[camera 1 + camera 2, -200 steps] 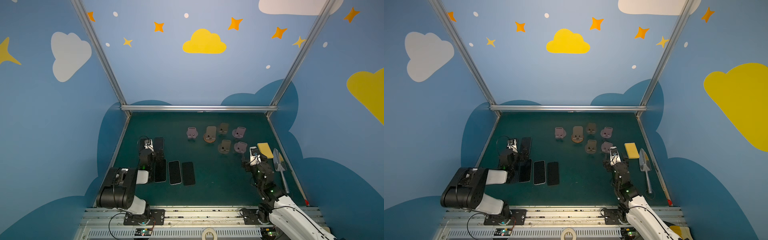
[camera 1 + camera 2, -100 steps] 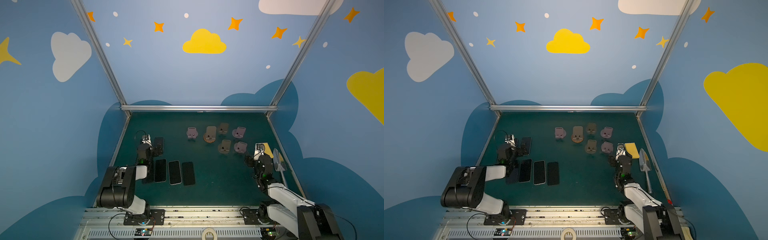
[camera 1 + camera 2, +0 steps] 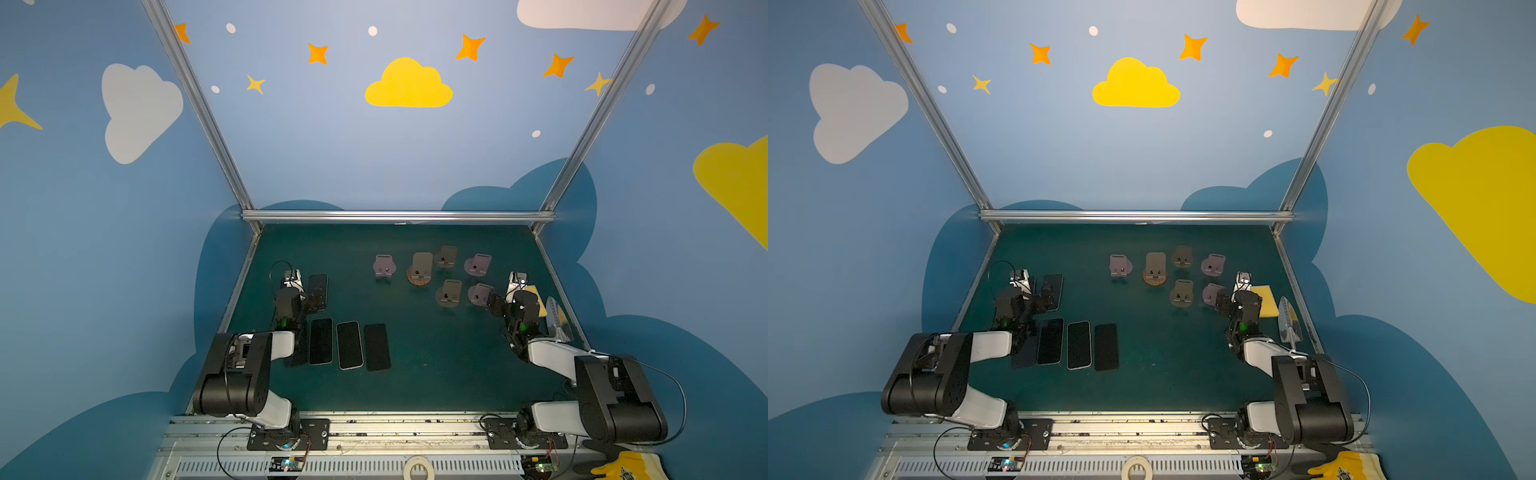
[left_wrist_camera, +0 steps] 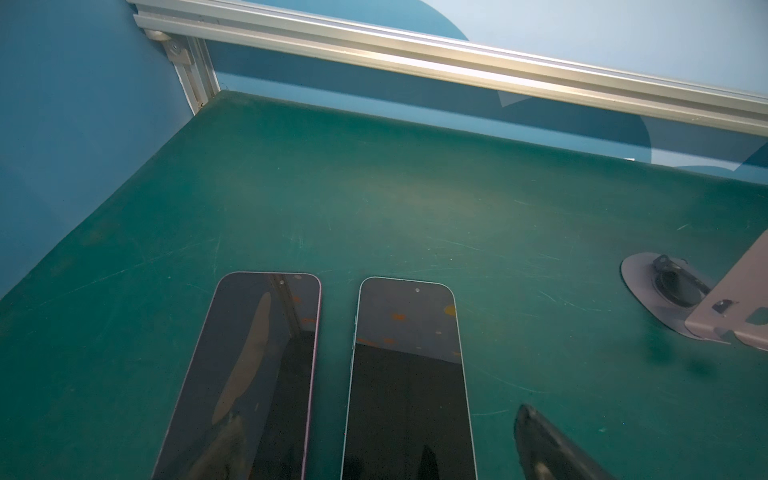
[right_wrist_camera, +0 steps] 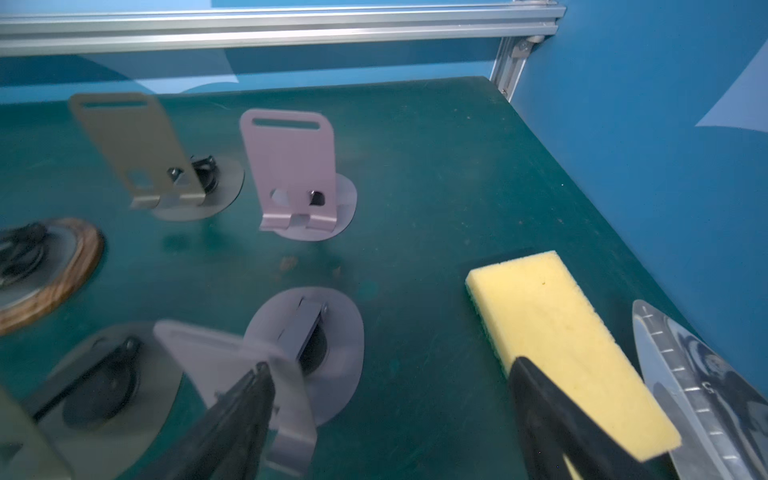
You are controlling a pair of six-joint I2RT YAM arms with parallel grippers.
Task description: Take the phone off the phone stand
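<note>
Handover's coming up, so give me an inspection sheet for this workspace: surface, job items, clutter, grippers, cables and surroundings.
Surface: green mat, scratched.
Job's things: six phone stands, all empty; phones lying flat on the mat's left side.
Clutter: yellow sponge and metal trowel by the right wall.
Grippers: left gripper open above the phones; right gripper open near a pink stand; neither holds anything.
Cables: black cable looped at the left wrist; more at the arm bases.
Surroundings: blue walls with painted clouds and stars; aluminium frame; tape roll and yellow glove at the front.
</note>
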